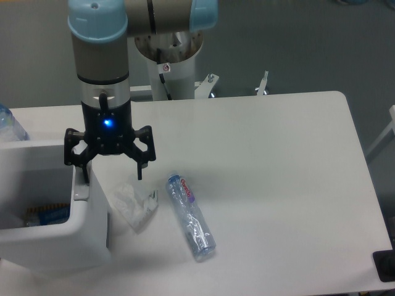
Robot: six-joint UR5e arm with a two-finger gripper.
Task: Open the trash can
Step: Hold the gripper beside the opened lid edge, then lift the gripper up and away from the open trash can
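1. The trash can (52, 237) sits at the left edge of the table (278, 185), and its top shows as an open well — no flat lid is visible over it, and something orange and blue lies down inside.
2. The gripper (110, 174) hangs right at the bin's right-hand rim, jaws spread wide and gripping nothing, its blue light on.
3. One fingertip sits over the grey push-button strip (80, 188); whether it touches the strip I cannot tell from this angle.
4. My read: the opening looks done, so what is left is getting the arm clear.
5. Risk one — a sideways pull-away could drag that finger along the rim and shove or tip the bin, since light plastic would likely slide easily on this smooth top.
6. Risk two — pressing down again on the strip might trip the latch mechanism once more.
7. Risk three — the other finger hangs high above the crumpled tissue (131, 203); a low sweep to the right could snag it, or nudge the plastic bottle (191, 216) lying just beyond.
8. A second bottle (10, 126) peeks out behind the bin, well out of the way.
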